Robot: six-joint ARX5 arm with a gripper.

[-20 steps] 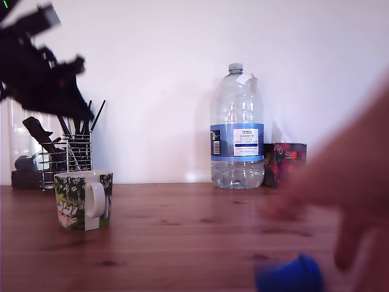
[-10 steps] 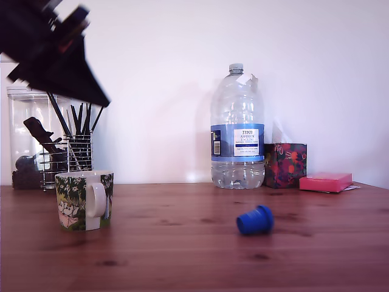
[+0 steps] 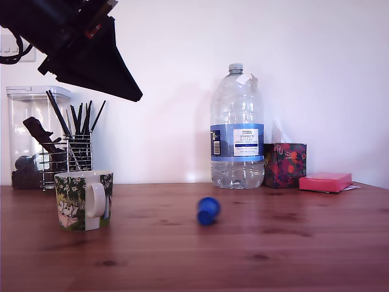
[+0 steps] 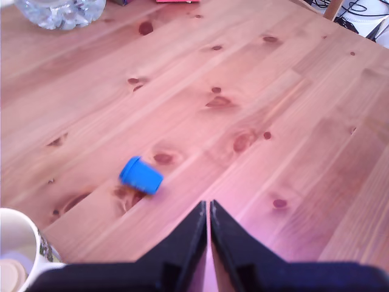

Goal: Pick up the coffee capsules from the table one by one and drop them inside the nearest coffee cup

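Hanging high with its fingers pressed together and nothing between them, the end effector point(image 4: 208, 207) is free for a pickup; the blue capsule point(image 4: 141, 175) lies tipped on the surface point(image 4: 285, 109) just ahead, the cup point(image 3: 84, 199) below and beside it.

Blue capsule point(image 3: 208, 210) rolled toward the exterior view's left, apparently still moving, gripper point(image 4: 208, 207) shifted right

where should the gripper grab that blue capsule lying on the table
Probably across its tapered body, coming straight down from above. The blue capsule lies on its side on the bare table, apart from the cup, so both flanks are free. The shut gripper must open first.
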